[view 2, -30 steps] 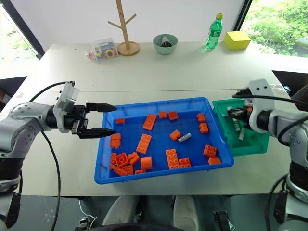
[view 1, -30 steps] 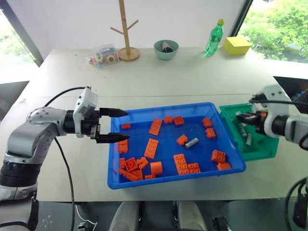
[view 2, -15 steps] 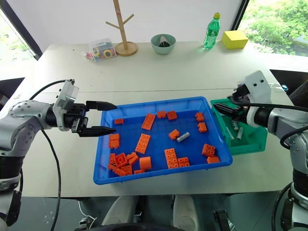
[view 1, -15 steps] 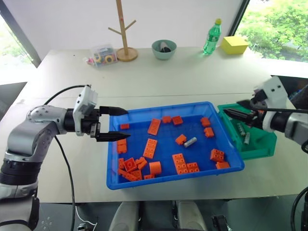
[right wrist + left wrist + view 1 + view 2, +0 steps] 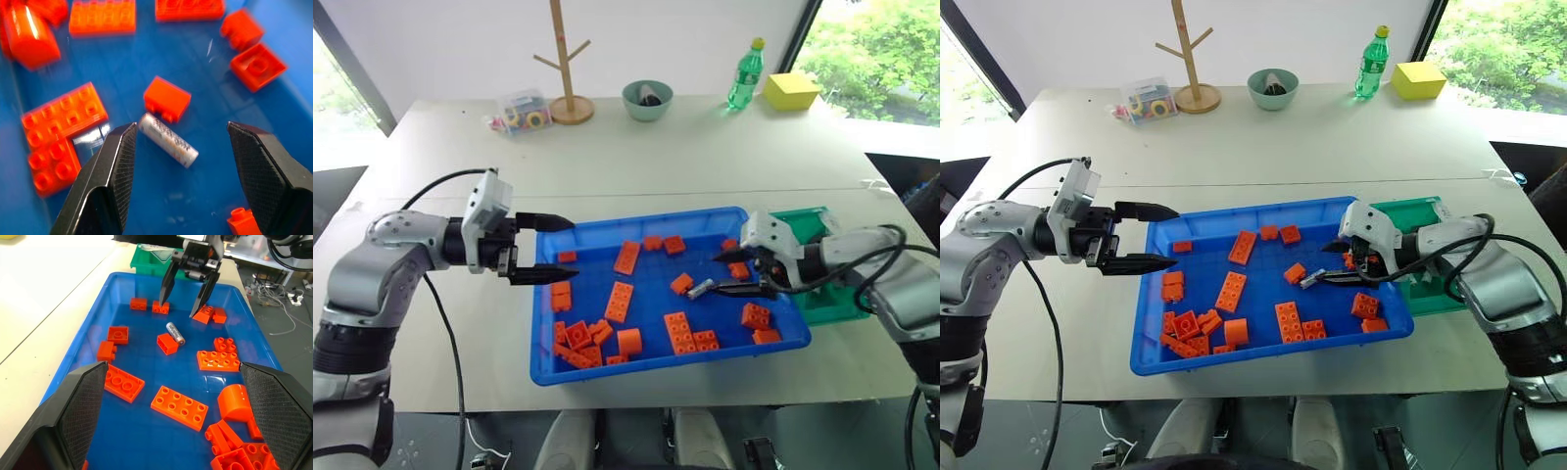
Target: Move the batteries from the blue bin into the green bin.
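Right gripper (image 5: 720, 272): jaws apart, poised inside blue bin (image 5: 548, 367) straddling battery (image 5: 174, 333) to align grasp | battery: lying flat on bin floor, touching orange brick (image 5: 167, 343) | left gripper (image 5: 548, 251): open, at bin's left rim | green bin (image 5: 822, 217): just beside blue bin

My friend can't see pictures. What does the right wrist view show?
A small silver battery lies on the floor of the blue bin, between the two open black fingers of the right gripper, which are not touching it. Orange bricks lie scattered around, one right beside the battery.
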